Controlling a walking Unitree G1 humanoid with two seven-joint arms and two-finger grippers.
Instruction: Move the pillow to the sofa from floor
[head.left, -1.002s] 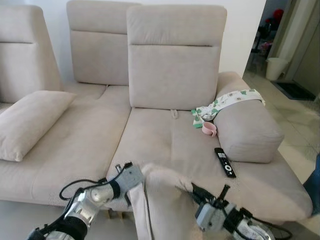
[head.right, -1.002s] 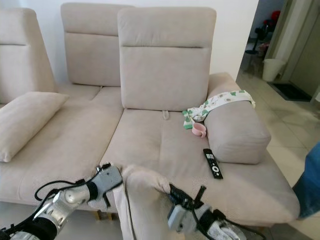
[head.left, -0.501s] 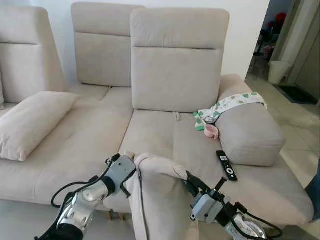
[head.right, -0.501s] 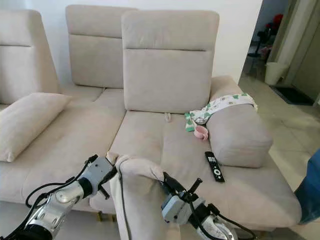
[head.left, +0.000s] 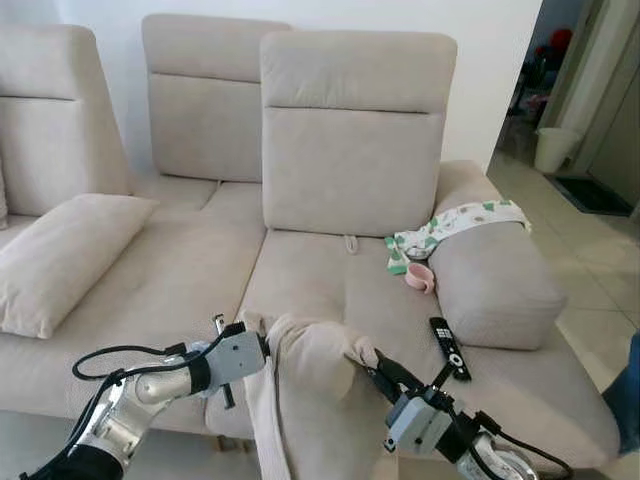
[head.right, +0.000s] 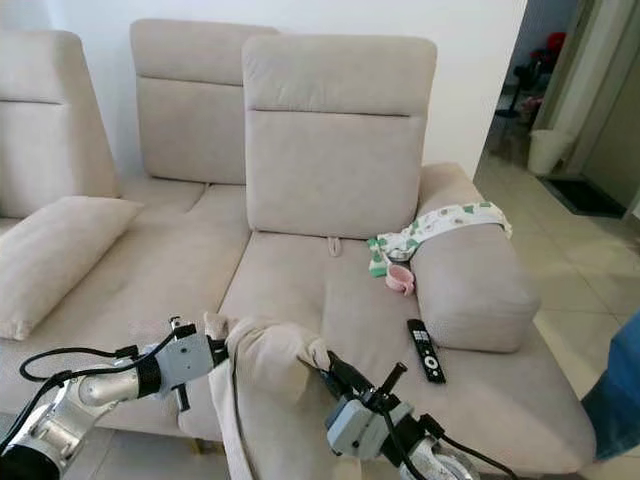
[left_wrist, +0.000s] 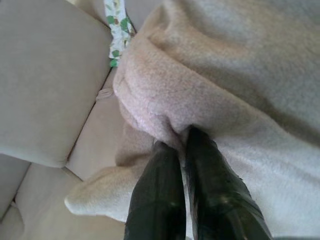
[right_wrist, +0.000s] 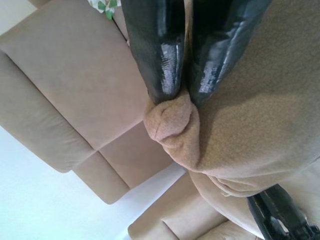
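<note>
The beige pillow (head.left: 305, 390) hangs at six o'clock before the sofa (head.left: 330, 290) front edge, long axis vertical, top bunched. The left hand (head.left: 255, 350) and right hand (head.left: 362, 365) each pinch an upper corner.

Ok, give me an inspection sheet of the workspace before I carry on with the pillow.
Surface: beige sofa, middle seat open.
Job's things: pillow hangs at the seat's front edge, held by both top corners.
Clutter: second pillow, remote, pink cup, patterned cloth over the armrest.
Grippers: left claw and right claw each pinch a pillow corner.
Cables: black cable loops along the left arm.
Surroundings: tiled floor, white bin near a doorway.
</note>
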